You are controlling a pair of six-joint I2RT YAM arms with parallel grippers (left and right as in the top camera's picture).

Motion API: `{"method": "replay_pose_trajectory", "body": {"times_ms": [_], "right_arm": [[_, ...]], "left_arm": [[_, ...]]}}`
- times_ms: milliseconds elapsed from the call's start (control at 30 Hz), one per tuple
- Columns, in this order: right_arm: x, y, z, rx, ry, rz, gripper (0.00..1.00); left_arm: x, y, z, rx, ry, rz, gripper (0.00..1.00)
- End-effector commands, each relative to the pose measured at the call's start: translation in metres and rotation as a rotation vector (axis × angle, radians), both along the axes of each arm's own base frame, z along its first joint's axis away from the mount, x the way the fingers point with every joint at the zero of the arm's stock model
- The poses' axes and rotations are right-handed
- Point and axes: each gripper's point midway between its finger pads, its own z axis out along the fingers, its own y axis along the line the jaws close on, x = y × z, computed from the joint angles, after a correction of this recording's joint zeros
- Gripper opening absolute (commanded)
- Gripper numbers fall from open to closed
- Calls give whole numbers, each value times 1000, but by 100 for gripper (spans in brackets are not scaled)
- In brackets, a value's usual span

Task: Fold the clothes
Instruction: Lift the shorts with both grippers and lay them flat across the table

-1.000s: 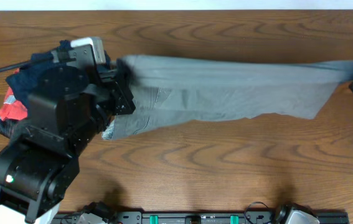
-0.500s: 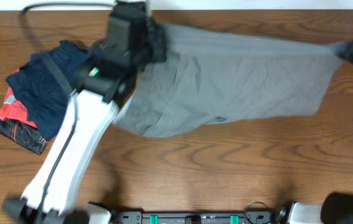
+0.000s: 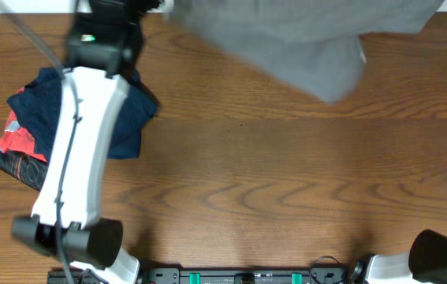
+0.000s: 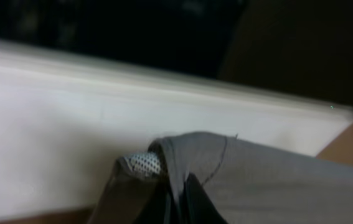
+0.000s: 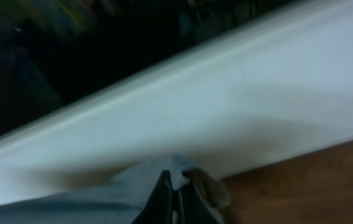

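The grey shorts (image 3: 302, 39) hang stretched along the far edge of the table, lifted off the wood, with a corner drooping near the middle right. My left gripper (image 4: 177, 199) is shut on one end of the shorts (image 4: 257, 180), where the mesh lining (image 4: 144, 163) shows. My right gripper (image 5: 175, 202) is shut on the other end of the shorts (image 5: 101, 199). In the overhead view the left arm (image 3: 89, 118) reaches to the far left edge; the right gripper is out of that view.
A navy blue folded garment (image 3: 57, 110) lies on a red-and-black patterned garment (image 3: 18, 154) at the left of the wooden table (image 3: 247, 173). A white surface (image 4: 51, 124) runs beyond the table's far edge.
Both grippers have carried the shorts up and away toward the far edge. The cloth has left the middle of the table. The left arm has stretched out far.
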Motion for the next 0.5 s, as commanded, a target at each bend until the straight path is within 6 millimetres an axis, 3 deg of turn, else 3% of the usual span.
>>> {"method": "replay_pose_trajectory", "body": {"times_ms": [0, 67, 300, 467], "right_arm": [[-38, -78, 21, -67, -7, -324, 1], [-40, -78, 7, -91, 55, -320, 1], [-71, -87, -99, -73, 470, -403, 1], [-111, -96, -169, -70, 763, -503, 1]], "left_arm": [[-25, 57, 34, -10, 4, 159, 6], [-34, 58, 3, 17, 139, 159, 6], [-88, 75, -130, 180, 707, 201, 6], [-136, 86, -194, 274, 1033, 217, 6]]}}
